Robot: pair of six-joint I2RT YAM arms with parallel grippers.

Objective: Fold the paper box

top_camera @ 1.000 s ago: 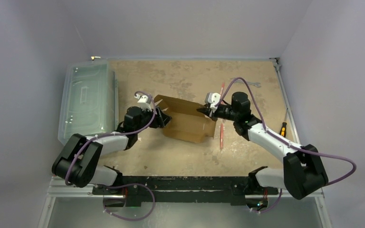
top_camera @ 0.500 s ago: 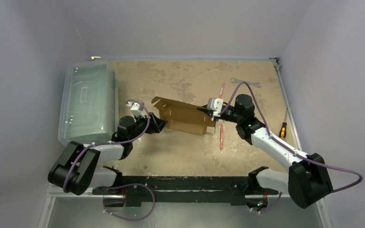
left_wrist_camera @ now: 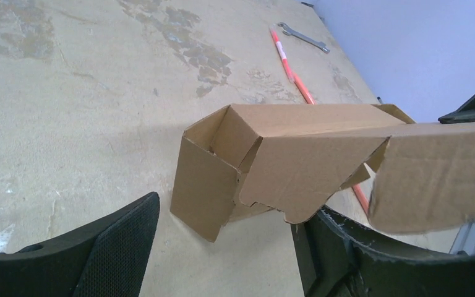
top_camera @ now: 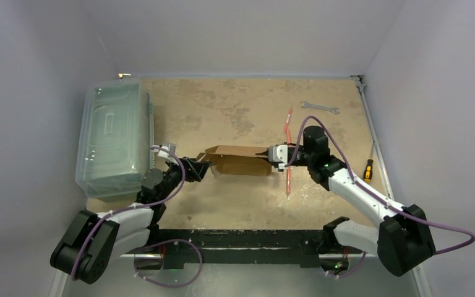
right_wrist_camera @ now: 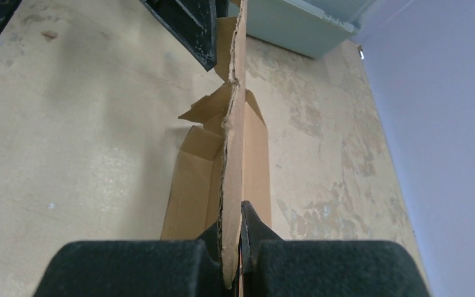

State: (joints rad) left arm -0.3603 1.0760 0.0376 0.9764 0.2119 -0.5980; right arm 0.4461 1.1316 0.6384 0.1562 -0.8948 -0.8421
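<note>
Roughly halfway, I would judge: the paper box [top_camera: 238,159] is held up off the table [top_camera: 222,105] by the right gripper a little way off the clear bin [top_camera: 114,136], out from its near corner, with its side walls standing and the end facing the bin folded up into a corner. Its long lid panel is not closed, though, and stands on edge above the body. The ragged tab on that panel hangs loose (nothing is tucked into a slot yet), so closing the lid and tucking in the tabs is what I take to be left. The right gripper [right_wrist_camera: 232,232] is clamped tight on the lid panel at the end of the box farthest from the bin. The left gripper [top_camera: 199,168] sits between the bin and the box with its jaws wide apart and nothing in them, the folded corner just ahead of them. Beyond the box from the bin lie a red stick [top_camera: 287,176], a wrench [top_camera: 319,108] and a screwdriver [top_camera: 368,168], all untouched. Compared with a second ago, the box shows far less of its broad face from above, having been turned up onto its edge. The left arm has drawn back from the box and its jaws have spread wider, while the right grip has not changed.
</note>
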